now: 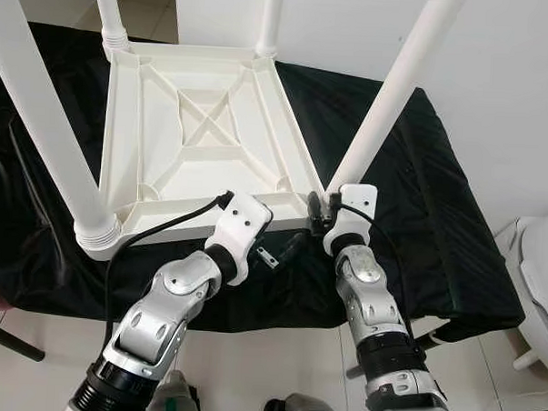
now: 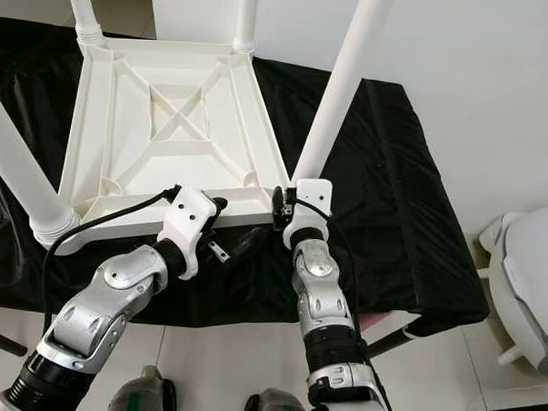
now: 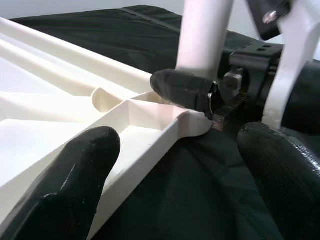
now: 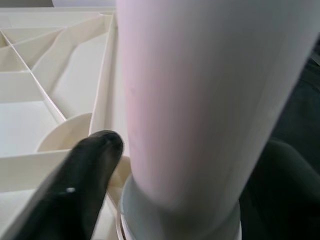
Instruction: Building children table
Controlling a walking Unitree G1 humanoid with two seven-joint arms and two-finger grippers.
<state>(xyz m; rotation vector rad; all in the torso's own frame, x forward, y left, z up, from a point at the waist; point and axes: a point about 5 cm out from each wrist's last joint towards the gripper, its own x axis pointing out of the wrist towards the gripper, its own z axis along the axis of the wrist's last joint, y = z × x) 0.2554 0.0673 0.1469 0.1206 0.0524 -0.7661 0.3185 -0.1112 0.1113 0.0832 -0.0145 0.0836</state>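
The children's table (image 1: 200, 139) lay upturned on the black cloth (image 1: 420, 185); its near-right leg (image 1: 393, 92) was between the right gripper's open fingers; the left gripper (image 1: 276, 251) was held open beside the near edge; the leg should be kept upright while seated.

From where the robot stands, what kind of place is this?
Probably a room in a home, used as an assembly spot: pale tiled floor, plain white wall, and an upside-down white plastic table lying on a black-draped surface, right gripper at one leg.

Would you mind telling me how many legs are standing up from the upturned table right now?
4: near-left leg, far-left leg, far-right leg, and near-right leg, with the right gripper at its base.
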